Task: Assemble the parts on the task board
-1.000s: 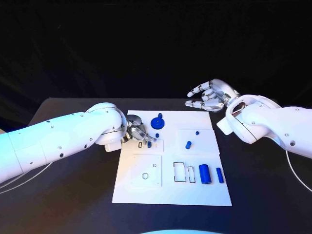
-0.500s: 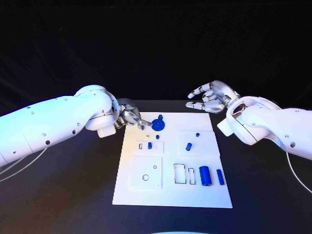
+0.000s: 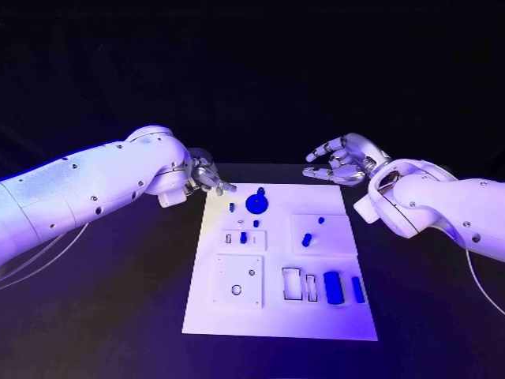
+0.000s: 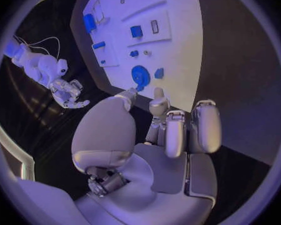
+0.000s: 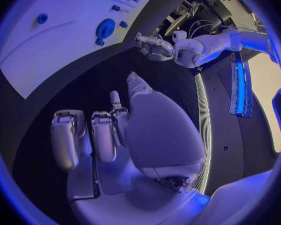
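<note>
Both the left hand (image 3: pixel 203 179) and right hand (image 3: pixel 342 160) are held empty, fingers apart, just past the task board's (image 3: pixel 281 316) far corners; the blue parts (image 3: pixel 256 203) lie untouched

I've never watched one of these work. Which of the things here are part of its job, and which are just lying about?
Part of the job:
- white task board
- blue round part at its far end
- blue parts near its right edge
- left hand, right hand, both holding nothing

Just there:
- black table
- cables hanging from the arms
</note>
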